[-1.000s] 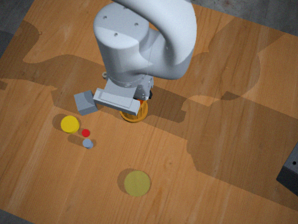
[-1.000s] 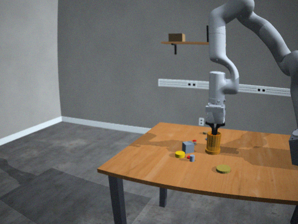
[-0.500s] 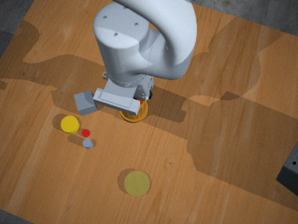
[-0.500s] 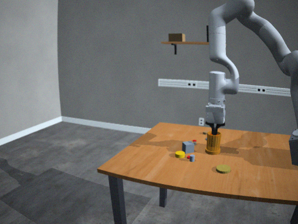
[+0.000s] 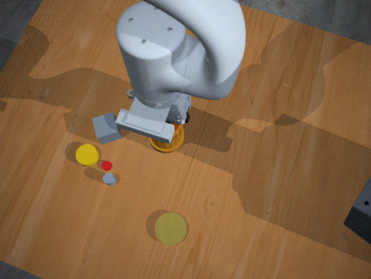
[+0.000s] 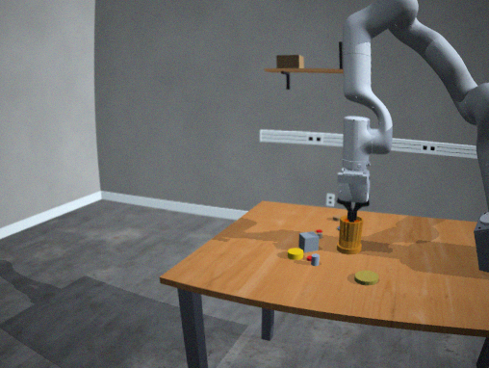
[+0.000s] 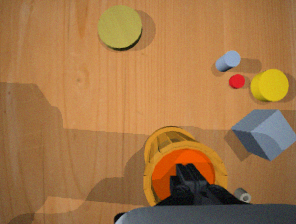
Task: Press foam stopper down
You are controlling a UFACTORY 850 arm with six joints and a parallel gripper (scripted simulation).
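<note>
From where I stand, the gripper (image 6: 352, 218) (image 7: 183, 177) points straight down with its black fingers drawn together, nothing clamped between them. Their tips are at the orange foam stopper (image 7: 199, 158), which sits in the mouth of the amber ribbed jar (image 5: 166, 147) (image 6: 349, 235) (image 7: 148, 186); whether they press on it or only hover at its surface, I can't tell. The jar stands upright on the wooden counter (image 5: 204, 252) (image 6: 270, 284) (image 7: 45, 65), near the blue-grey block (image 5: 106, 128) (image 6: 308, 242) (image 7: 265, 134).

From above, the arm covers much of the jar's mouth and leaves just a sliver of orange showing. From the side, the jar's wall hides most of the stopper, and close up the fingers cover part of its top. How its top lies against the rim is hard to make out. The gripper's body is cut off at the bottom of the close view.

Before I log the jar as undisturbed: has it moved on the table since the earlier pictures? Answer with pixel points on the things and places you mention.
No visible shift: the jar (image 5: 153, 144) (image 6: 350, 236) (image 7: 220, 172) keeps its place beside the grey-blue block (image 5: 106, 128) (image 6: 308, 242) (image 7: 265, 134).
</note>
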